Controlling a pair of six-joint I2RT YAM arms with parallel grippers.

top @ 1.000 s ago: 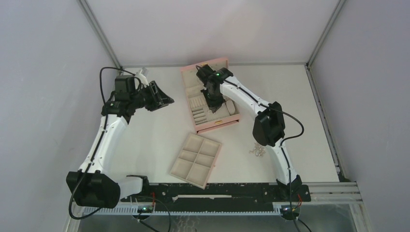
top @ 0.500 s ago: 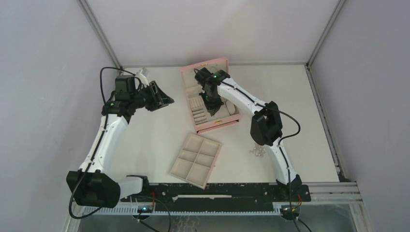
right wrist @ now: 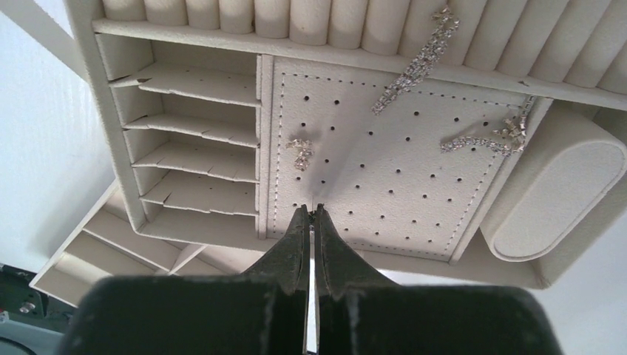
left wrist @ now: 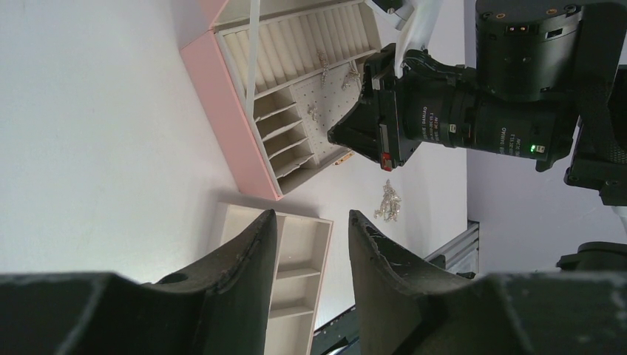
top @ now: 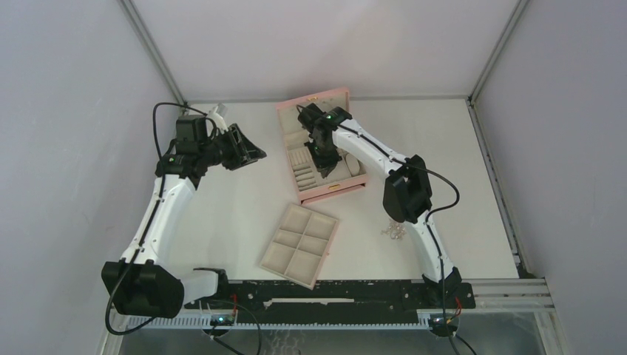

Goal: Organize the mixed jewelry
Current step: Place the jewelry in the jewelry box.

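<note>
White table (top: pixel 244 194) | jewelry pile (top: pixel 395 231): small silvery tangle | left gripper (left wrist: pixel 312 222) half-parted, empty | right gripper (right wrist: pixel 311 212) closed tight

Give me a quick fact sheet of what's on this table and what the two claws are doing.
box: pink, open, at the far middle of the table
tray: beige, six compartments, nearer than the box, looks empty
jewelry in box: three sparkly pieces on the holed panel, one reaching onto the ring rolls
loose jewelry: small pile on the table, right of the tray
right gripper: shut, over the holed panel
left gripper: open, empty, in the air left of the box
</note>
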